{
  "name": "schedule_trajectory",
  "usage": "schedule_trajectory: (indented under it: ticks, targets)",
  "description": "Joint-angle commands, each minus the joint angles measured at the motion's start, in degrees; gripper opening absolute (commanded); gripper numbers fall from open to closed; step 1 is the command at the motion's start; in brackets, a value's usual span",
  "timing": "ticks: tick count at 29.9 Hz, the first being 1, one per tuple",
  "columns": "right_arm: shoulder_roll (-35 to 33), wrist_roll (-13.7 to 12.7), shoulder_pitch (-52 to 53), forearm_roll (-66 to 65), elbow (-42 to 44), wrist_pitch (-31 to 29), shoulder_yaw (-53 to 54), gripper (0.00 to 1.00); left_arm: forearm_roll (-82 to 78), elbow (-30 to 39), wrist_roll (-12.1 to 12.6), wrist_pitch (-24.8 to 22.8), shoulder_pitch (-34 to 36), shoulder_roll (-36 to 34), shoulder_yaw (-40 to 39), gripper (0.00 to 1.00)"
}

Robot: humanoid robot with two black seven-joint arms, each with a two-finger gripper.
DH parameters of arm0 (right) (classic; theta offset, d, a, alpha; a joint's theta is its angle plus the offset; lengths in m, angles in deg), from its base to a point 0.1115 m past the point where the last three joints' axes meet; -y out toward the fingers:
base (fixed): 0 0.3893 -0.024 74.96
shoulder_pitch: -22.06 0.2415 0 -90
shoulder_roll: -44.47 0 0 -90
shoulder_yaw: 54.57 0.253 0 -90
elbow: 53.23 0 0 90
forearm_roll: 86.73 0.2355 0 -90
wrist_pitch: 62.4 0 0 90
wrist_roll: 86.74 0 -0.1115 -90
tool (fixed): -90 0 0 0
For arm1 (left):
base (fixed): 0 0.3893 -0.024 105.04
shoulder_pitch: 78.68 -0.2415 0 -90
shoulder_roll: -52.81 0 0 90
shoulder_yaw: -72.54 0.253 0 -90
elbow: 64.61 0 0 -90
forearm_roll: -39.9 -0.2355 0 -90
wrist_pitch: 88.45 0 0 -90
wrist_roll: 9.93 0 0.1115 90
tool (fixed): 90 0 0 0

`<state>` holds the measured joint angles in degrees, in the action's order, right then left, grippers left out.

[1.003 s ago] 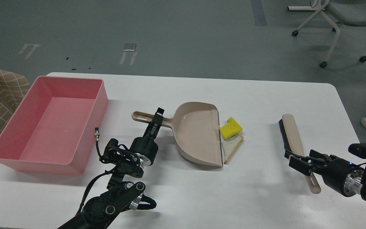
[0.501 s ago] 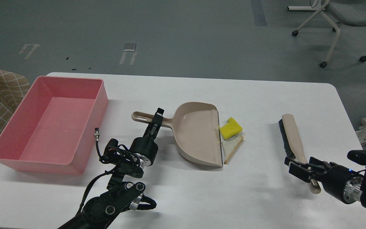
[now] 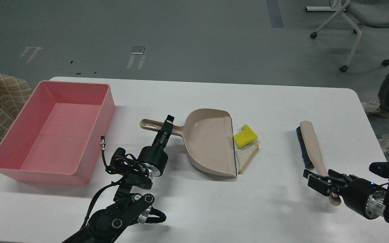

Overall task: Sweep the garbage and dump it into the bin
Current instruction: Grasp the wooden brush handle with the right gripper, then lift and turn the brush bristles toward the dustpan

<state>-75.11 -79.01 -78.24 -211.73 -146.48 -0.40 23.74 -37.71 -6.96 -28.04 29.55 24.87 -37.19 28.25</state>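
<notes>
White bench (image 3: 282, 209): left gripper (image 3: 167, 125) clamps the dustpan (image 3: 211, 141) handle. Right gripper (image 3: 322, 182), fingers parted around the brush (image 3: 311, 145) handle, should close squarely before sweeping.

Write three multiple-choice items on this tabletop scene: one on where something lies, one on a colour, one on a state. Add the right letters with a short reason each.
1. Where does the yellow sponge block lie?
A. inside the pink tub
B. just off the dustpan's open edge, on the bread slice
C. under the brush

2. What colour is the dustpan?
A. beige
B. blue
C. black

3. What does the pink tub hold?
A. both pieces of garbage
B. the brush
C. nothing that shows

Answers:
1 B: the sponge sits at the pan's lip, overlapping the bread slice.
2 A: pan and handle are beige throughout.
3 C: only its bare pink floor shows, while the brush lies on the white table at right.
</notes>
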Motion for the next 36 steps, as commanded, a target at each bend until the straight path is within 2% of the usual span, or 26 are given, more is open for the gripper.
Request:
schedule_trajectory:
  ticks: [1, 4, 14, 20, 22, 26, 36]
  targets:
    - [0.0, 0.0, 0.1, 0.0, 0.0, 0.0, 0.0, 0.79, 0.0, 0.0, 0.0, 0.0, 0.1, 0.0, 0.0, 0.18]
    - [0.0, 0.0, 0.1, 0.0, 0.1, 0.0, 0.0, 0.74, 0.0, 0.0, 0.0, 0.0, 0.1, 0.0, 0.0, 0.18]
    - [0.0, 0.0, -0.1, 0.0, 0.2, 0.0, -0.4, 0.73, 0.0, -0.1, 0.0, 0.0, 0.2, 0.0, 0.0, 0.18]
    - [0.0, 0.0, -0.2, 0.0, 0.2, 0.0, -0.8, 0.65, 0.1, -0.2, 0.0, 0.0, 0.2, 0.0, 0.0, 0.18]
    - [0.0, 0.0, -0.1, 0.0, 0.2, 0.0, -1.1, 0.58, 0.0, -0.2, 0.0, 0.0, 0.2, 0.0, 0.0, 0.18]
    - [0.0, 0.1, -0.2, 0.0, 0.2, 0.0, -1.1, 0.52, 0.0, -0.2, 0.0, 0.0, 0.2, 0.0, 0.0, 0.18]
    - [0.0, 0.4, 0.3, 0.0, 0.2, 0.0, -1.1, 0.50, 0.0, -0.5, 0.0, 0.0, 0.2, 0.0, 0.0, 0.18]
